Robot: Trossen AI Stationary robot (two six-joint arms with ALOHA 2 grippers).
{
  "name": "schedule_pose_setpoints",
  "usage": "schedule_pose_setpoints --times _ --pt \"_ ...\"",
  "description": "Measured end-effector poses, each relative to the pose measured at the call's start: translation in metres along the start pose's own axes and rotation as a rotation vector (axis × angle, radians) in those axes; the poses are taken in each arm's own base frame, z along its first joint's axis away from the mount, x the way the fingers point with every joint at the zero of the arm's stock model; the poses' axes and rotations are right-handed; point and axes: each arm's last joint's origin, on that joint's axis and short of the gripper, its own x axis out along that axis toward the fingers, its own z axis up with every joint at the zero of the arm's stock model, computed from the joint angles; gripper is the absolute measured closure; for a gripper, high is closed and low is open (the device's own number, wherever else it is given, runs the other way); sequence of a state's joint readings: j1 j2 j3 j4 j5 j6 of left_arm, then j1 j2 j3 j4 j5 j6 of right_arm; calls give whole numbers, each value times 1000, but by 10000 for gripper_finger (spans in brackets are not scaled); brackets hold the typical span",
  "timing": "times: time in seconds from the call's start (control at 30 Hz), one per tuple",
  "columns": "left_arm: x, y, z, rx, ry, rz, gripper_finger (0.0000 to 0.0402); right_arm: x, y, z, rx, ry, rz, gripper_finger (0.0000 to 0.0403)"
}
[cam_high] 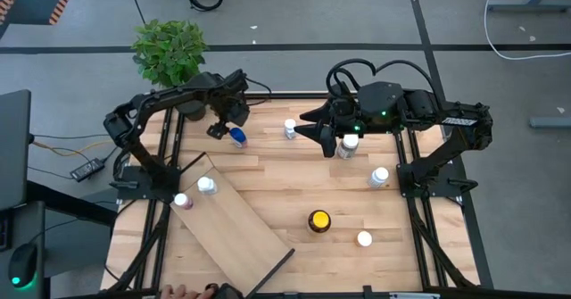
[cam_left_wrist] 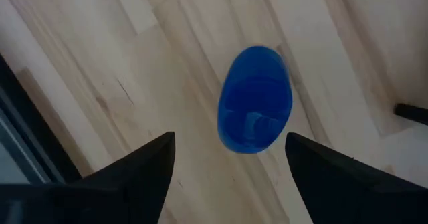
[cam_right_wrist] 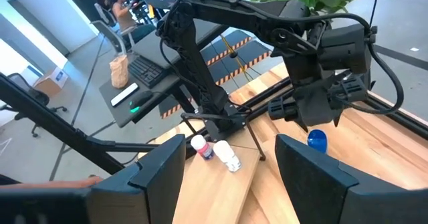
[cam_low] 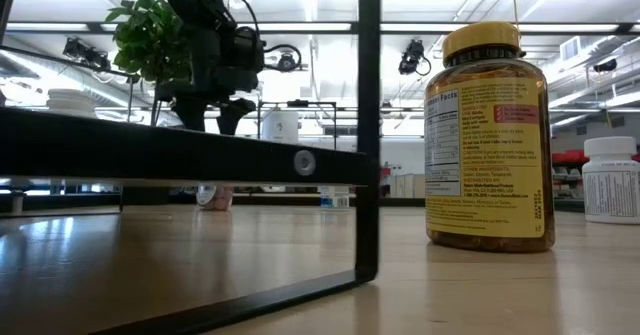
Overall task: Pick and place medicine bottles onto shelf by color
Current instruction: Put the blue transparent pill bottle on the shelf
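Observation:
In the high view my left gripper [cam_high: 225, 125] hovers at the table's far left, just above the blue-capped bottle [cam_high: 237, 137]. The left wrist view shows it open [cam_left_wrist: 231, 138], with the blue cap [cam_left_wrist: 255, 100] below and between the fingers, untouched. My right gripper [cam_high: 319, 134] is open [cam_right_wrist: 231, 144] at the far middle, beside a white-capped bottle [cam_high: 348, 145] and holding nothing. The pale plywood shelf [cam_high: 236, 223] lies slantwise at the near left. A white-capped bottle [cam_high: 207, 186] and a pinkish bottle [cam_high: 182, 201] stand on it.
More white-capped bottles stand on the table at the far middle [cam_high: 290, 128], the right [cam_high: 379, 176] and the near right [cam_high: 364, 238]. The amber bottle with a yellow cap [cam_high: 318, 220] stands near the middle. A potted plant [cam_high: 168, 51] sits at the far left corner.

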State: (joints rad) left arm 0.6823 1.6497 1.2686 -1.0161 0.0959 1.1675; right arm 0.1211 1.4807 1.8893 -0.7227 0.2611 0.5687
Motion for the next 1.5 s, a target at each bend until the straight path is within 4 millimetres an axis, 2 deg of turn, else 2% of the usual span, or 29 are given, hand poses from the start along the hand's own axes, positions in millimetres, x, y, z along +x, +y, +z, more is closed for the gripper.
schedule_pose_setpoints --times 0.27,0.53,0.83,1.07,1.3,1.4,1.5 --pt "0 -1 -1 0 -73 -46 113 0 0 0 7 0 0 164" --pt "13 1 -1 11 -32 -86 113 0 0 0 16 0 0 164" --pt "14 2 -1 34 -37 -81 113 0 0 0 26 0 0 164" --pt "26 4 -1 40 -22 -122 113 0 0 0 26 0 0 164" --pt "26 6 -1 60 -18 -111 113 0 0 0 27 0 0 164" --pt "26 6 -1 59 -17 -111 120 0 0 0 26 0 0 164" --pt "26 5 -1 60 -14 -118 146 0 0 0 26 0 0 164"
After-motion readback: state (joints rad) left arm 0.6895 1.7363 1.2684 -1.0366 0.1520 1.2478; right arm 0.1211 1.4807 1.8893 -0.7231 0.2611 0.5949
